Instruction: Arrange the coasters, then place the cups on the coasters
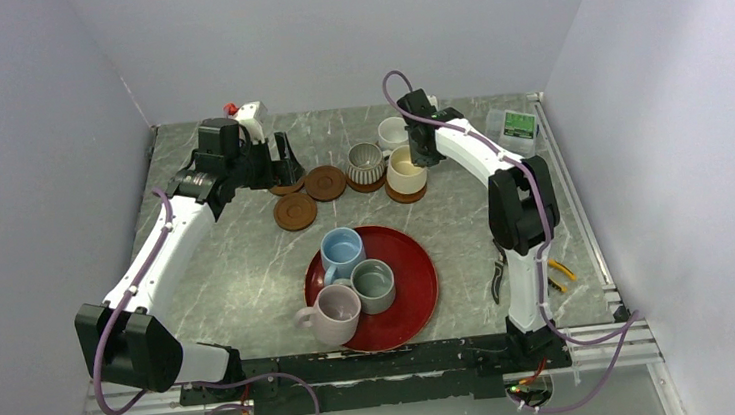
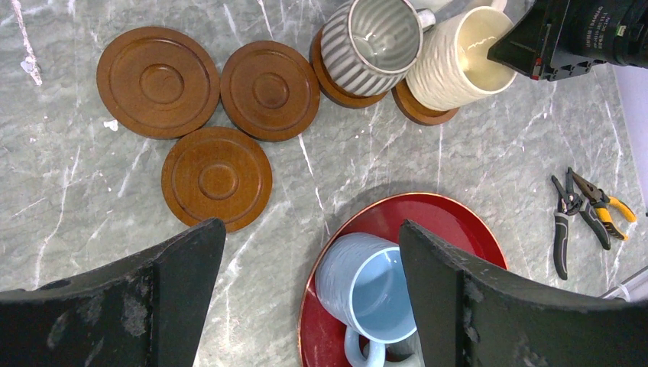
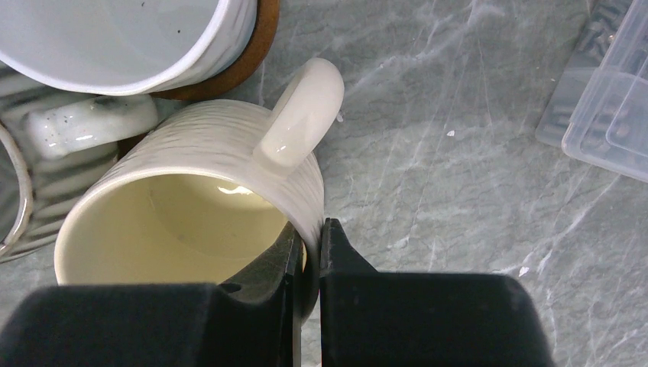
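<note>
Grey marbled worktop (image 1: pixel 248 268) lay between pale walls (image 1: pixel 27 147); left gripper (image 2: pixel 309 229) gaped empty, right gripper (image 3: pixel 312 229) pinched the cream cup (image 3: pixel 191 145) by its rim.

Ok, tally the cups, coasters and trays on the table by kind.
Cups: 6
Coasters: 6
Red tray: 1
Total: 13
</note>
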### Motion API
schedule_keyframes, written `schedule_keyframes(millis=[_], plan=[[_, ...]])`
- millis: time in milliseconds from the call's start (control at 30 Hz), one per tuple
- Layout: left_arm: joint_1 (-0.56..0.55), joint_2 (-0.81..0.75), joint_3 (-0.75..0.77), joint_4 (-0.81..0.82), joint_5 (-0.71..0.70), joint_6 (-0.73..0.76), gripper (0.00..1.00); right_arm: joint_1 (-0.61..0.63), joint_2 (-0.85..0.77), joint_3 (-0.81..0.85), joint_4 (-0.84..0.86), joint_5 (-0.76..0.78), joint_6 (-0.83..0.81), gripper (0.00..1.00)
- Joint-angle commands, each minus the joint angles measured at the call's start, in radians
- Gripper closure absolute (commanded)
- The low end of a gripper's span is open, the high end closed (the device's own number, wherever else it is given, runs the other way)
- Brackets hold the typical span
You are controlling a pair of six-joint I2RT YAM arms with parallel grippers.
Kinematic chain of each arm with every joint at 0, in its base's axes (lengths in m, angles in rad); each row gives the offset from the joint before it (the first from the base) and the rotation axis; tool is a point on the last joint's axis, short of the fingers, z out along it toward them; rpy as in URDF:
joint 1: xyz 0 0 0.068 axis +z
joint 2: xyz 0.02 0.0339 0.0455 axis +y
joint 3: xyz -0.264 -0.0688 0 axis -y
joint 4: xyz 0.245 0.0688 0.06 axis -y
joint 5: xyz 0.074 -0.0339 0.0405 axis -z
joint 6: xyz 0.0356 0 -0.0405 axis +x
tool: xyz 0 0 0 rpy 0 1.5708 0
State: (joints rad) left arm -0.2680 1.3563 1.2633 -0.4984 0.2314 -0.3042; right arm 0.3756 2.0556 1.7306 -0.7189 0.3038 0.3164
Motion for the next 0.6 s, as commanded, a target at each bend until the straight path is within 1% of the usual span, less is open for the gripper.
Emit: schedule_keyframes(millis=[0,567], plan=[[-0.004,-0.003,0.040,0.013,0.014,0.012,0.10,-0.002,-0.009,0.070,0.031,0.001,0.006,1.00],[-0.003,-0.005,0.038,0.014,0.014,0.013,0.10,0.001,0.000,0.057,0.027,0.004,0.018,1.00]])
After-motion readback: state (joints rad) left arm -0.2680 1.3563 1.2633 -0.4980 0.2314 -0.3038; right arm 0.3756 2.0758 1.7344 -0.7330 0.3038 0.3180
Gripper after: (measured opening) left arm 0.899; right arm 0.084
